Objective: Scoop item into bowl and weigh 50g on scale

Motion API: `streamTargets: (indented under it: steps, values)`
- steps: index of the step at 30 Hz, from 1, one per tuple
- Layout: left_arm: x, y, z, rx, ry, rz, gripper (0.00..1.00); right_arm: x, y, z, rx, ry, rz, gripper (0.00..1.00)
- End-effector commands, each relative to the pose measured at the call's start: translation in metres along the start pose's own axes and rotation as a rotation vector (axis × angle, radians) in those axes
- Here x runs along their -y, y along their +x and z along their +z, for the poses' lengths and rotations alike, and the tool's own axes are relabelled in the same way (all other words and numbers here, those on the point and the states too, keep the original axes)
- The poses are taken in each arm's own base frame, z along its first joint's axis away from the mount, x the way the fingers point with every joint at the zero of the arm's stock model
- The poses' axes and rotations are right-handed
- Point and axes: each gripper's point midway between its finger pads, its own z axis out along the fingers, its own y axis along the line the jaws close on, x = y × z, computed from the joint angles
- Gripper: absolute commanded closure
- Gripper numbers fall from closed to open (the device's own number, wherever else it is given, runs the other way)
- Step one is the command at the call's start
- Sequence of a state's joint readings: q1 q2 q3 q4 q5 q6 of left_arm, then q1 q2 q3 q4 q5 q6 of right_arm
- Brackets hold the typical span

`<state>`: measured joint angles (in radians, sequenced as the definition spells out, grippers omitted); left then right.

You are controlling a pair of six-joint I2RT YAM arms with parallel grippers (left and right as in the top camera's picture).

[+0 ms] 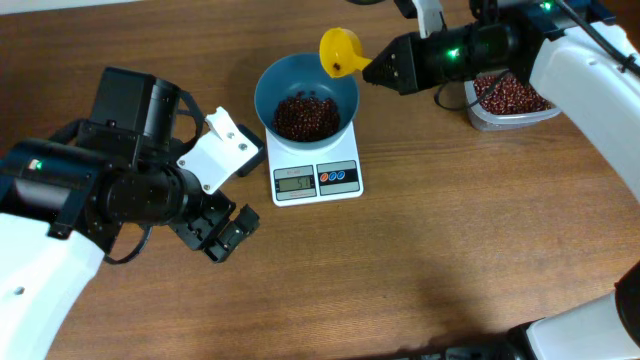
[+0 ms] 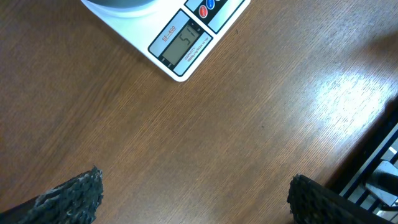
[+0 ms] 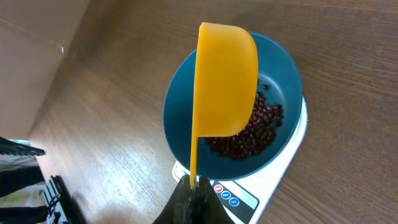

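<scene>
The yellow scoop point(image 3: 225, 81), clenched by its handle in the right jaws, hangs tipped above the blue bowl point(image 1: 268, 90) on the scale point(image 1: 316, 182), at the far middle of the table point(image 1: 450, 250). Beans point(image 1: 305, 115) heap inside the bowl, and the display point(image 2: 183, 45) seems to read 51. Any stragglers dropping would land in the bowl, and a knock on the rim could shift the bowl. The left jaws, released, sit near-left.

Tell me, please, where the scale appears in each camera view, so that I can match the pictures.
Overhead: the scale sits at centre, under the blue bowl.
Left wrist: the scale crosses the top edge, tilted, with its display showing.
Right wrist: the scale is at bottom right, mostly hidden beneath the bowl, behind the yellow scoop.
Shared landmark: the red and blue buttons on the scale.
</scene>
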<state>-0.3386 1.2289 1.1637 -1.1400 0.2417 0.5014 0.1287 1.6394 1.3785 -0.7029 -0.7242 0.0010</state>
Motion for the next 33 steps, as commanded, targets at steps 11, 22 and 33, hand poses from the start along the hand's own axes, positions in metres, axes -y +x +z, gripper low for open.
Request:
streamTargets:
  steps: [11, 22, 33]
  values:
    - [0.000, 0.000, 0.001, -0.002, -0.002, 0.014, 0.01, 0.002, 0.005, 0.055, -0.078, 0.167, -0.224, 0.96]
    - [0.000, 0.000, 0.001, -0.002, -0.001, 0.014, 0.01, 0.043, 0.014, 0.071, -0.140, 0.299, -0.309, 0.96]
    - [0.000, 0.000, 0.001, -0.002, -0.001, 0.014, 0.01, 0.043, 0.025, 0.094, -0.211, 0.394, -0.442, 0.96]
